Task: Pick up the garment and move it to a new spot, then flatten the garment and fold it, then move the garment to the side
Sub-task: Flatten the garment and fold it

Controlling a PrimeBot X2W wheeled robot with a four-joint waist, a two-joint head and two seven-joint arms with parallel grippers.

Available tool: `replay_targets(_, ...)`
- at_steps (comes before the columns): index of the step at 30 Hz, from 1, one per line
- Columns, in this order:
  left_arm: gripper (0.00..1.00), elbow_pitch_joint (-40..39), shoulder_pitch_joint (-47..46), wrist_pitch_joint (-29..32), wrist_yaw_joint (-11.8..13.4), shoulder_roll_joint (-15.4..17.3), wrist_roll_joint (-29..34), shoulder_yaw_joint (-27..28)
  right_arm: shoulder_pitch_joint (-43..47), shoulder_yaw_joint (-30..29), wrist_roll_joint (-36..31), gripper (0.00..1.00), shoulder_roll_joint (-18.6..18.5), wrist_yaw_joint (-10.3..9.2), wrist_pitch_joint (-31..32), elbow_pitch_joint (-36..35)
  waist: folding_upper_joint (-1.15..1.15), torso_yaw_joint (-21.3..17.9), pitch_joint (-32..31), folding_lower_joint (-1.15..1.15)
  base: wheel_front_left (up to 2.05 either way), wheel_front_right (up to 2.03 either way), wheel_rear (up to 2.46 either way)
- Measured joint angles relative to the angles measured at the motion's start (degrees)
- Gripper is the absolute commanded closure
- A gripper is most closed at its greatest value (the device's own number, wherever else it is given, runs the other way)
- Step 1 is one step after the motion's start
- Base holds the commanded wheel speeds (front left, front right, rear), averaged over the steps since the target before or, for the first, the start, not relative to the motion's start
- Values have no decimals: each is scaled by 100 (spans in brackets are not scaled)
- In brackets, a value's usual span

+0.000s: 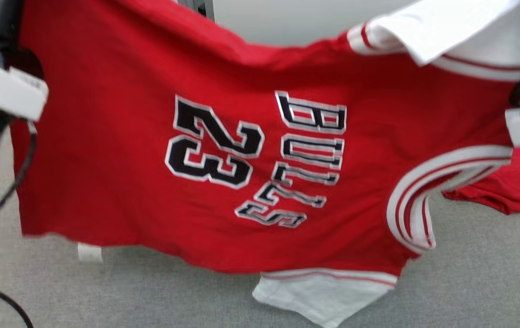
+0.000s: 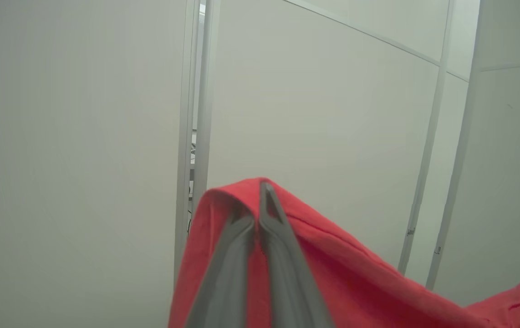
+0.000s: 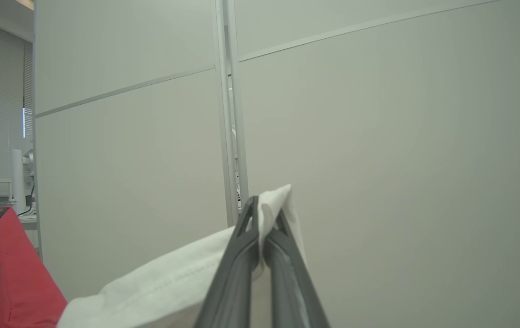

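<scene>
In the head view the jersey [image 1: 128,136] hangs in the air, spread between the two arms, with its number and letters turned on their side. Its top edge sags in the middle, and its lowest white flap is near the grey surface [image 1: 196,296]; I cannot tell if it touches. A white part [image 1: 428,32] folds over at the upper right. In the left wrist view the left hand [image 2: 256,218] is closed on a corner of the red cloth, which wraps over the fingertips and falls away to the right. In the right wrist view the right hand [image 3: 264,223] is closed on the white part, pinched between the two fingers. I judge the jersey to be light, soft and limp, not fragile. It keeps no shape by itself, so it needs two holds far apart to stay flat. The best places are probably corners and stitched trims, where the cloth is thicker and slips less.
</scene>
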Motion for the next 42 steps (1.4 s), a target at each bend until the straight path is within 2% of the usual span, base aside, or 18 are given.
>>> replay_targets(7,100,1245,-1315,371,-94,179,269,-167,-1513,193,-65,100,-1,0,-227,1212,0,-53,627,0,0,0,0)
replay_targets(13,100,2696,-2679,240,-205,420,936,-364,-3243,421,-291,100,2,1,-865,2944,0,-184,1283,0,0,0,0)
replay_targets(19,100,3743,-4019,-817,-456,450,1672,-528,-4717,594,-584,100,7,1,-1800,4412,0,-470,1822,0,0,0,0)
replay_targets(21,100,4032,-4580,-1474,-636,392,1956,-616,-5200,555,-609,100,-14,1,-2194,4825,0,-568,2133,0,0,0,0)
replay_targets(27,100,4865,-4715,-2345,-942,129,1796,-523,-5258,907,-541,100,5,1,-2657,5515,0,-624,2812,0,0,0,0)
replay_targets(31,100,5249,-4391,-2577,-1114,45,1674,-501,-4920,1135,-475,100,12,1,-2881,5840,0,-573,3152,0,0,0,0)
replay_targets(36,100,5454,-4210,-2738,-1299,19,1446,-353,-4661,1311,-424,100,19,1,-3088,5927,0,-441,3291,0,0,0,0)
replay_targets(42,100,5249,-3714,-2826,-1484,-98,1049,-193,-4204,1392,-445,100,4,1,-3193,5643,0,-366,3132,0,0,0,0)
